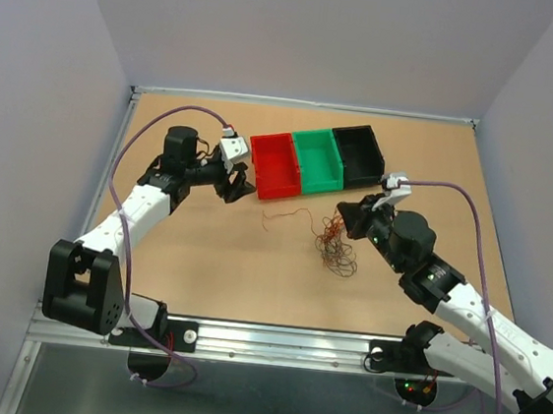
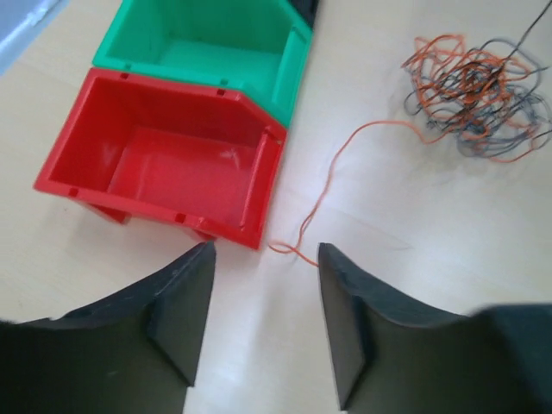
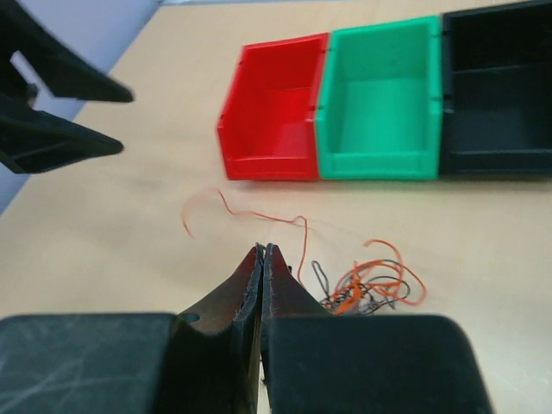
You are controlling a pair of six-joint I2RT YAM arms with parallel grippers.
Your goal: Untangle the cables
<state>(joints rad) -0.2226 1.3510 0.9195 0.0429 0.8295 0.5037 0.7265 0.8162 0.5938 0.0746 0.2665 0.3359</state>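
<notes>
Left claw (image 2: 266,259): spread wide, nothing between its fingers, well above the counter (image 1: 201,268).
Right claw (image 3: 261,252): fingers pressed together with no gap; a strand is caught between the tips.
Cables (image 2: 476,93): a small tangle of hair-thin curly wires, mostly red-orange with dark strands, hanging from the right claw's tips. It sits well ahead of the left claw, off to the right in its wrist view. From the right wrist it lies just beside and partly behind the closed fingertips (image 3: 371,285).
Loose red-orange strand (image 2: 332,168): runs out from the tangle across the counter. Its near end lies just ahead of the left claw's gap, close to the red bin's corner. From the right wrist it curls just beyond the fingertips.
Red bin (image 2: 181,164): just ahead of the left claw, a little left in its view; empty inside.
Green bin (image 3: 379,95): touching the red bin's side, beyond the right claw's tips.
Black bin (image 3: 500,78): touching the green bin's other side, farthest from the left claw.
</notes>
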